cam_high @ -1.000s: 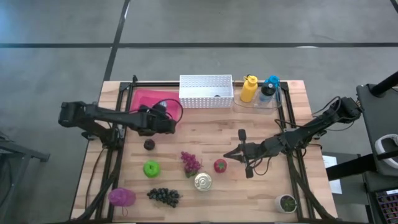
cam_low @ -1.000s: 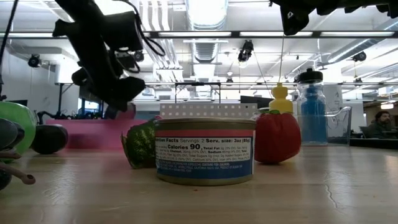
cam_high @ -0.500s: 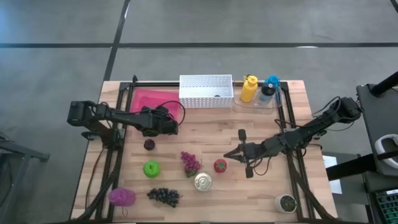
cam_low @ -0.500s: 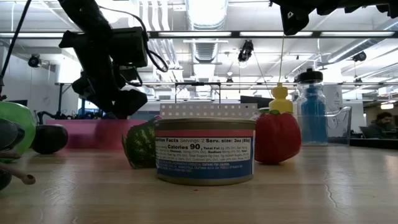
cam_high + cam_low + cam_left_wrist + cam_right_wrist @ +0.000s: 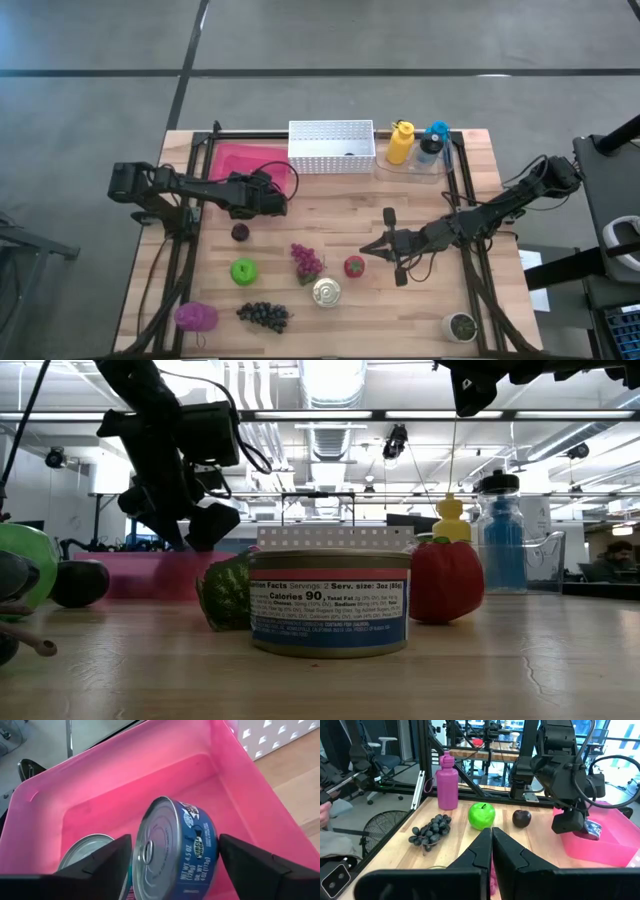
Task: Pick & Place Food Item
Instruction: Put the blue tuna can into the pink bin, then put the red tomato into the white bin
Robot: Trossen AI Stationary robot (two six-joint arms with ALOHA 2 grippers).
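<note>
One blue can (image 5: 177, 850) rests tilted in the pink bin (image 5: 115, 780), between the spread fingers of the left gripper (image 5: 175, 865). It looks rigid, smooth and slippery, best held across its round wall. The right gripper (image 5: 368, 248) waits closed.

Clear passage: bare wooden tabletop (image 5: 330, 205) strip between white perforated basket (image 5: 331, 146) and fruit cluster. Obstructions: pink plastic bin (image 5: 236, 161) walls; red grapes (image 5: 306, 260), silver tin can (image 5: 326, 292) in front.

Left gripper (image 5: 272, 192) over pink bin (image 5: 232, 160); right gripper (image 5: 376, 247) beside strawberry (image 5: 354, 266).
</note>
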